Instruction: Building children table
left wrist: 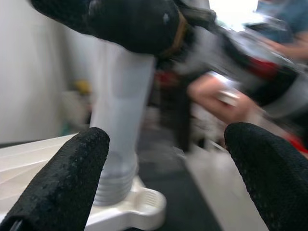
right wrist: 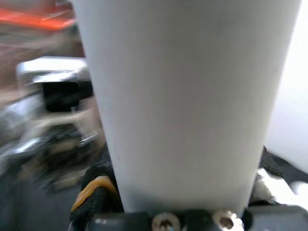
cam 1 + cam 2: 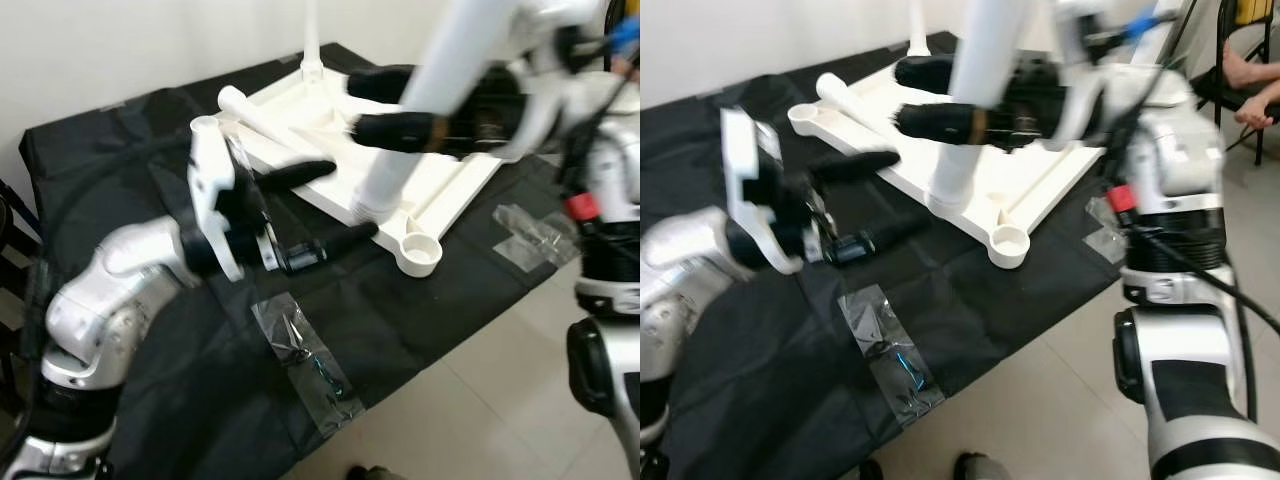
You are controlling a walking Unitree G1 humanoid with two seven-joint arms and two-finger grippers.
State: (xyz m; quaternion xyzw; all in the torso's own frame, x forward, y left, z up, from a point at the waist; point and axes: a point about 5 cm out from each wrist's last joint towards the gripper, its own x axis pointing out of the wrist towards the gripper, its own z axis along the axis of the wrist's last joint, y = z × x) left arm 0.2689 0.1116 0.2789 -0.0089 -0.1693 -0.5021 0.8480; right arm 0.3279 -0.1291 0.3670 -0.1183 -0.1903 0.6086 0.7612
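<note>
Tabletop [image 3: 455,190]: the white children's table lies upside down on a black cloth [image 3: 130,150] spread over a work table, so its corner sockets face up to take legs.
Leg [image 3: 425,105]: a white tube stands nearly upright, slightly tilted, its lower end free beside an empty corner mount.
Right claw [image 3: 375,105]: its two black fingers are clamped on the leg from either side, partway up the tube, apparently to bring it to the mount.
Left claw [image 3: 340,200]: its fingers stand wide apart, holding nothing, just beside the base of the leg over the tabletop edge, seemingly ready to brace the piece.
Other legs: one thin post [image 3: 311,35] rises at the far corner; another tube [image 3: 255,112] lies along the near left edge.
Bags [image 3: 305,360]: clear plastic bags with small hardware lie on the cloth near the left arm.
Hard to make out: motion blur smears the right arm; the leg's top is cut off; a seated person [image 3: 1252,85] shows partly at the edge.
</note>
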